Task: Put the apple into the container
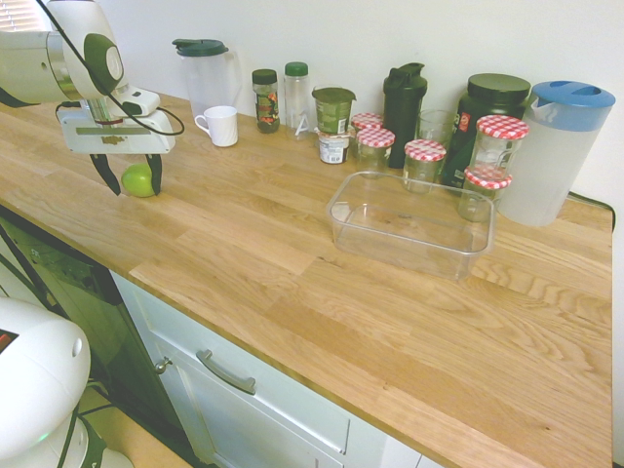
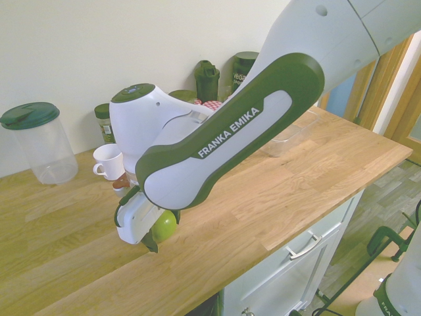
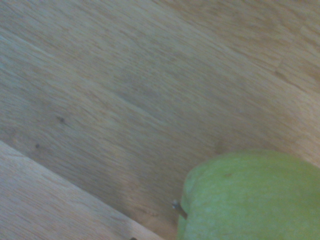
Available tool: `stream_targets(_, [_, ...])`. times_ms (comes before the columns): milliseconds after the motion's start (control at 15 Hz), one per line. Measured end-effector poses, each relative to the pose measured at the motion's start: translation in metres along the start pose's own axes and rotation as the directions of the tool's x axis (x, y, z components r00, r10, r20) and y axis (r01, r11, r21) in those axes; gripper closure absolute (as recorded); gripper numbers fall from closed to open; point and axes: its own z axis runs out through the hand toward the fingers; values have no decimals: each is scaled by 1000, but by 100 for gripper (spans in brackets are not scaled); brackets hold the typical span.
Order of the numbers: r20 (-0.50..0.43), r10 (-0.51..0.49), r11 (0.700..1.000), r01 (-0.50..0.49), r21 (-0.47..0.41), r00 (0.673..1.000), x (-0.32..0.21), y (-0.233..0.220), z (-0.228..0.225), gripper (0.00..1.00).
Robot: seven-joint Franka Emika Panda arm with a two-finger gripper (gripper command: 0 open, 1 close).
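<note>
The small green apple (image 1: 137, 179) rests on the wooden counter at the left, and shows as well in the second exterior view as the apple (image 2: 164, 225) and large and blurred in the wrist view as the apple (image 3: 250, 200). My gripper (image 1: 133, 175) has come down around it, open, with one dark finger on each side of the fruit. The arm hides most of the apple in the second exterior view. The clear plastic container (image 1: 410, 224) stands far to the right on the counter, with nothing in it.
Along the wall stand a white mug (image 1: 219, 126), a green-lidded pitcher (image 1: 207, 70), spice bottles, dark shaker bottles, several red-checked-lid jars (image 1: 425, 159) and a blue-lidded pitcher (image 1: 558, 151). The counter's front edge (image 1: 244, 327) runs above the drawers.
</note>
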Motion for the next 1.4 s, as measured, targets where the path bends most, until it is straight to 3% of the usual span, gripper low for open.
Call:
stream_targets(667, [-6, 21, 1000, -21, 11, 1000, 4, 1, -3, 100])
stream_targets(867, [-28, 97, 992, -95, 80, 995, 30, 9, -53, 100])
stream_targets(1000, [-48, 179, 980, -173, 103, 983, 65, 44, -111, 100])
stream_targets(1133, [-52, 304, 950, -299, 87, 951, 108, 106, -156, 100])
stream_targets(1400, [-29, 522, 852, -519, 71, 853, 183, 261, -182, 100])
